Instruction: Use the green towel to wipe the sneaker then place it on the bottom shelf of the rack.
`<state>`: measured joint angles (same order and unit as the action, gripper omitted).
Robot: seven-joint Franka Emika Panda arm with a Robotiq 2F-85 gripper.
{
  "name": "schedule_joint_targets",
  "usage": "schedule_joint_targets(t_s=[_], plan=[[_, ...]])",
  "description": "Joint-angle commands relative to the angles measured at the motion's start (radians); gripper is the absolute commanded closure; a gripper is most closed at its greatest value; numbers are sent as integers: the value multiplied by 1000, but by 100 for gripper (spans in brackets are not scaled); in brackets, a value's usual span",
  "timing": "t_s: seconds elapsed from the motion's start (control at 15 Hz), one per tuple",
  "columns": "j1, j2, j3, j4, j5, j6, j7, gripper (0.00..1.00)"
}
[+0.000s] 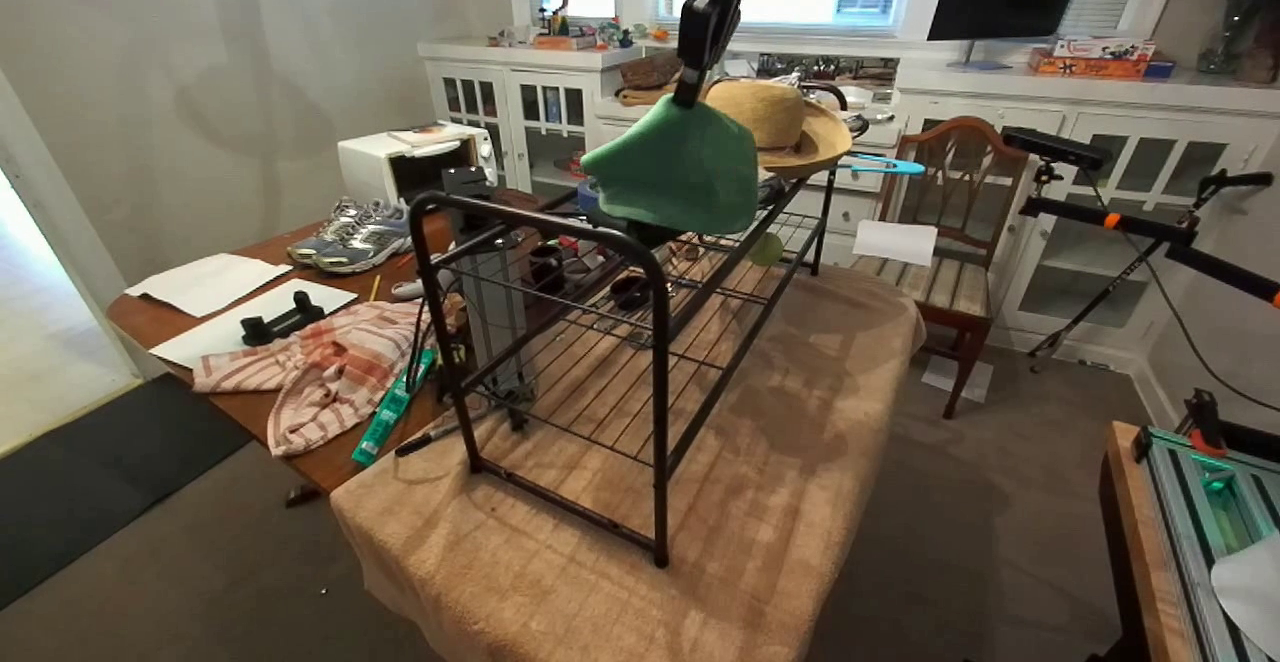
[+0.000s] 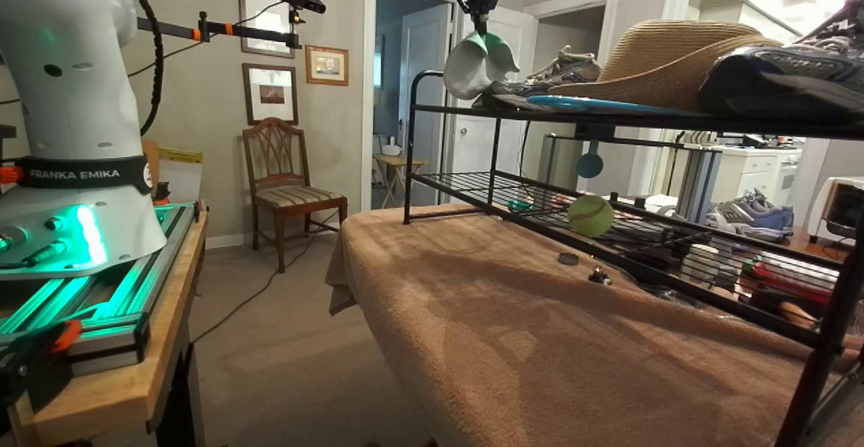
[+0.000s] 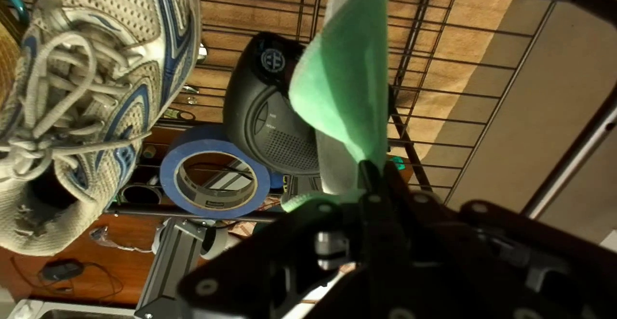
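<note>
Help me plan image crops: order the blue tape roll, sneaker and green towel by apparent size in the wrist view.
1. Sneaker, cut off at left
2. Green towel, probably enlarged by nearness
3. Blue tape roll

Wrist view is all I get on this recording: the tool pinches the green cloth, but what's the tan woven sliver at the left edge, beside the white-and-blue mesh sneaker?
Observer: Most likely part of the tan, wide-brimmed straw hat that both exterior views show atop the black metal rack.
Operator: Anything lower on that rack?
Observer: Yes: both exterior views show a yellow-green tennis ball, apparently resting on the bottom wire shelf.
</note>
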<state>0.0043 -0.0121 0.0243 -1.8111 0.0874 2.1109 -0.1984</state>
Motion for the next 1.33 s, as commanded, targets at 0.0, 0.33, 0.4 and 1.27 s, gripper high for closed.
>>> schedule_joint_targets(t_s=[0.0, 0.33, 0.4, 1.27], plan=[[-7, -97, -25, -32, 77, -121, -37, 99], [-13, -195, -74, -82, 135, -270, -98, 99], [-18, -214, -84, -106, 127, -250, -89, 99], [-126, -54, -126, -152, -99, 149, 248, 99]])
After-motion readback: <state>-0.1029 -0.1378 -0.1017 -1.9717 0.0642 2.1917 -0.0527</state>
